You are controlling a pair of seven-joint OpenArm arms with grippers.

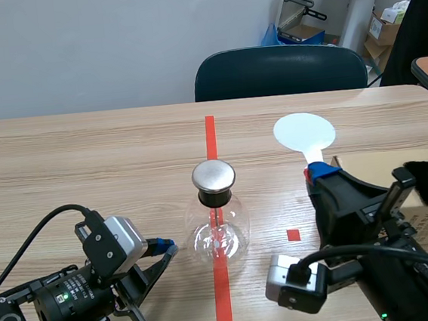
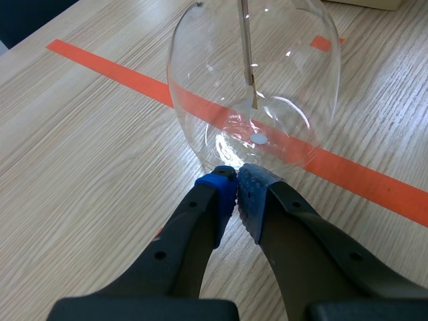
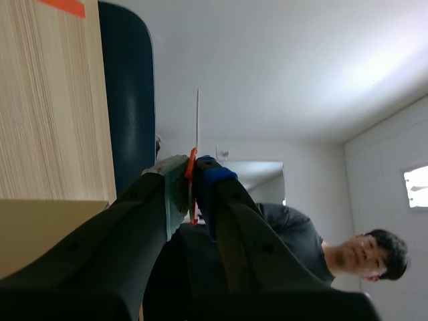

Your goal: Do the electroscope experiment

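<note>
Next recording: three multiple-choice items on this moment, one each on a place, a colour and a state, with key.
1. Where does the glass flask stand?
A. On the red tape line
B. On a cardboard box
C. On a chair
2. What colour is the disc in the right gripper?
A. Black
B. White
C. Green
3. How is the left gripper?
A. Wide open
B. Shut on the flask
C. Shut on nothing
Key: 1 A, tape runs under it; 2 B, white against wood; 3 C, fingertips meet.
</note>
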